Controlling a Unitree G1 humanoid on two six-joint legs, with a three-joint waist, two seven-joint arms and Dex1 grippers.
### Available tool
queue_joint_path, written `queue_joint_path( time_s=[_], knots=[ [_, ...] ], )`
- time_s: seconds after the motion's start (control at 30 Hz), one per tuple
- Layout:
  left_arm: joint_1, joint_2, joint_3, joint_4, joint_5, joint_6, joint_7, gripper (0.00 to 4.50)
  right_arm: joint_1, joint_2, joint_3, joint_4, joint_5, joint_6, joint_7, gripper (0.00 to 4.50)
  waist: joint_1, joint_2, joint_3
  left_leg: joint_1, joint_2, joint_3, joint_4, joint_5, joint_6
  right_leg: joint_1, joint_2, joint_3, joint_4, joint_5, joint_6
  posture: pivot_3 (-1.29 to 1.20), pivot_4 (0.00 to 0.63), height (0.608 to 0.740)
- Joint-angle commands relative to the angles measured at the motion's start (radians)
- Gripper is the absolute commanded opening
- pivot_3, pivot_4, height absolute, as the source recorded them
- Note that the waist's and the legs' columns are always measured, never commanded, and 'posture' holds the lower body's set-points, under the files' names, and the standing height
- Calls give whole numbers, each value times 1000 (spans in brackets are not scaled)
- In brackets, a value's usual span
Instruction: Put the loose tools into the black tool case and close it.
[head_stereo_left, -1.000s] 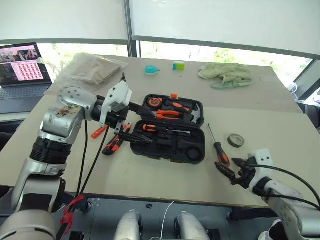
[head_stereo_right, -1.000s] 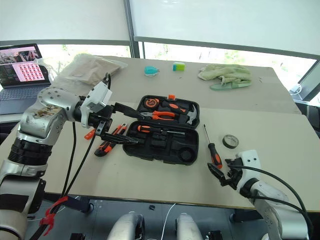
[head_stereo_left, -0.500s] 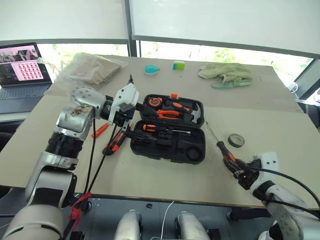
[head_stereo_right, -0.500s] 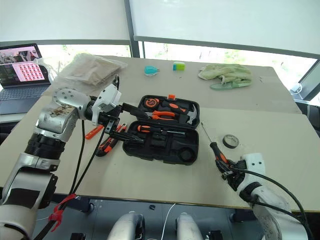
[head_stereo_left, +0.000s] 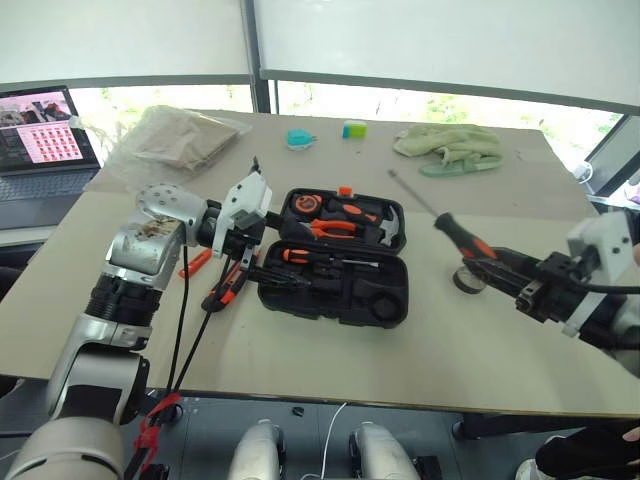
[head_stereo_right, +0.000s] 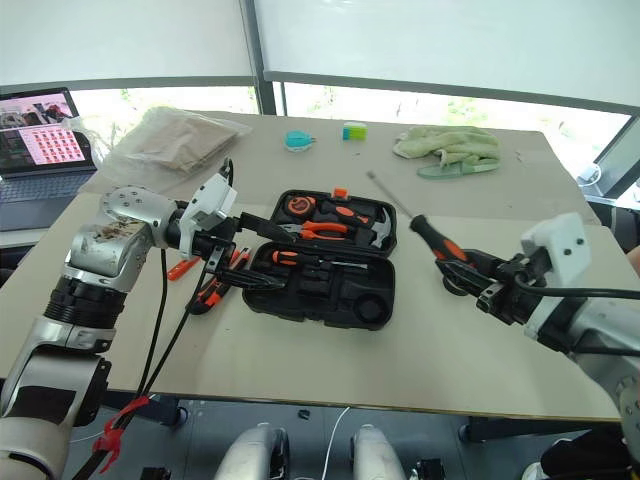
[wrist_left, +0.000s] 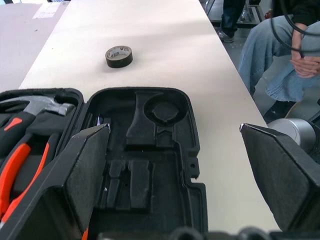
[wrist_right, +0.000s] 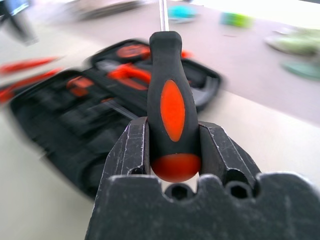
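Observation:
The black tool case (head_stereo_left: 388, 300) lies open mid-table, its front recesses mostly bare. My right gripper (head_stereo_left: 497, 264) is shut on an orange-and-black screwdriver (head_stereo_left: 460, 234), held in the air right of the case with its shaft slanting up and away; the handle (wrist_right: 172, 105) sits clamped between the fingers. The dark tape roll (wrist_left: 118, 56) lies on the table right of the case, partly behind that gripper. My left gripper (head_stereo_left: 283, 248) stands open over the case's left end, holding nothing. Another screwdriver (head_stereo_left: 197, 263) and the utility knife (head_stereo_left: 228, 290) lie left of the case, partly hidden by my left arm.
Pliers (head_stereo_left: 335, 228), a hammer (head_stereo_left: 392, 226) and a tape measure (head_stereo_left: 309, 204) fill the case's far half. A laptop (head_stereo_left: 40, 140), a plastic bag (head_stereo_left: 175, 140), a green cloth (head_stereo_left: 450, 148) and two small items lie farther back. A person (wrist_left: 280, 55) sits beside the table.
My right gripper shut on the screwdriver that lay on the table and lifted it well up, swinging its shaft up and away. The left arm stayed where it was.

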Motion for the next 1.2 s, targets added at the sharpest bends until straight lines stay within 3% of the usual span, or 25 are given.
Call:
queue_joint_path(
  time_s=[0.03,0.13,0.37,0.63,0.93,1.0,1.17,1.2],
  knots=[
    [24,48,49,-106,-33,47,24,4500,-103,-51,145,86,-102,-132,180,993,1,0,0,0,0,0,0,0,0,0,0,0,0,0,0,0,150,740],
    [90,132,85,-199,-51,99,29,4500,-248,-49,356,241,-259,-267,334,993,-5,-1,1,0,0,0,0,0,0,0,0,0,-1,0,0,0,150,740],
    [183,256,163,-301,-99,193,65,4500,-486,85,615,665,-540,-579,535,993,4,-3,4,-1,0,2,0,0,0,-3,0,0,1,0,0,0,150,740],
    [305,302,247,-431,-171,275,158,4500,-645,216,678,992,-690,-755,587,993,3,-3,6,-10,0,3,4,0,0,-15,-1,0,8,0,0,0,150,740],
    [314,318,260,-440,-191,278,204,4500,-698,267,664,1101,-732,-776,620,993,2,-2,6,-10,1,3,3,0,0,-15,0,0,9,0,-1,0,150,740],
    [314,319,256,-440,-194,274,209,4500,-692,272,656,1086,-721,-769,633,2021,2,-2,6,-10,1,3,3,0,0,-15,0,0,9,0,-1,0,150,740],
    [296,309,238,-416,-190,261,217,4500,-695,284,617,1022,-685,-728,618,3689,2,-2,6,-10,1,3,3,0,0,-15,0,0,9,0,-1,0,150,740],
    [290,306,234,-408,-187,257,218,4500,-700,289,606,1008,-674,-701,609,3689,2,-2,6,-10,1,3,3,0,0,-15,0,0,9,0,-1,0,150,740]
  ],
)
